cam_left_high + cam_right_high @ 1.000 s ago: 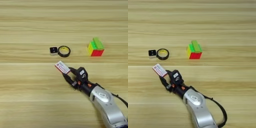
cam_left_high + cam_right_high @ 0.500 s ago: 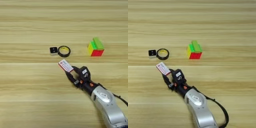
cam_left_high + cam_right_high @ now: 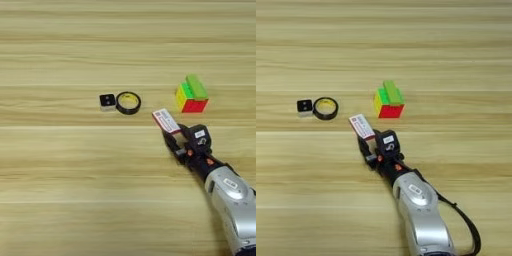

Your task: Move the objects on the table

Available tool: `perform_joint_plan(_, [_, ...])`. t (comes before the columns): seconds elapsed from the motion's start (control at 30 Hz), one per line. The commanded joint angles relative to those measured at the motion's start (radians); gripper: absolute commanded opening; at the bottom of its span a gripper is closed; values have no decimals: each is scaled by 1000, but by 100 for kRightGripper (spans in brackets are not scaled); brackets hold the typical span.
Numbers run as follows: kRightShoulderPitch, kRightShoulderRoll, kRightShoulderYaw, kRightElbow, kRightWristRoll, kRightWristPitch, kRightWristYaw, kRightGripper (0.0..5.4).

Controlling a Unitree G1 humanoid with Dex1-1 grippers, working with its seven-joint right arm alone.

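table [image 3: 60,200] wide, wood grain. right arm enters from lower right of puzzle cube [image 3: 191,95]. right gripper [image 3: 174,136] pinching white-and-red box [image 3: 166,120], box now just left-below cube, well nearer it than a second ago, when it sat right under black ring [image 3: 128,102]. green bar [image 3: 196,86] rests on cube's top. ring left of cube, well apart; tiny square block [image 3: 107,101] just beside ring's far side. ring, block, cube unmoved. judgement: box in mid-carry toward cube; release not yet done.

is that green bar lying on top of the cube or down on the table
On top. The green bar lies flat across the cube's upper face, clear of the table.
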State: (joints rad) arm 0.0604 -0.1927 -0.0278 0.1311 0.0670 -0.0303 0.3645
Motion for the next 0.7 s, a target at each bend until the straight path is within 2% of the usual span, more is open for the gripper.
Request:
perform_joint_plan(0.03, [-76, -4, -29, 19, 1, -12, -47, 244])
perform_joint_plan(0.13, [-99, 1, -25, 48, 0, -14, -51, 263])
perform_joint_plan(0.53, [-144, 19, 10, 90, -17, -17, -45, 396])
perform_joint_plan(0.7, [-124, 21, 22, 41, -18, -13, -43, 441])
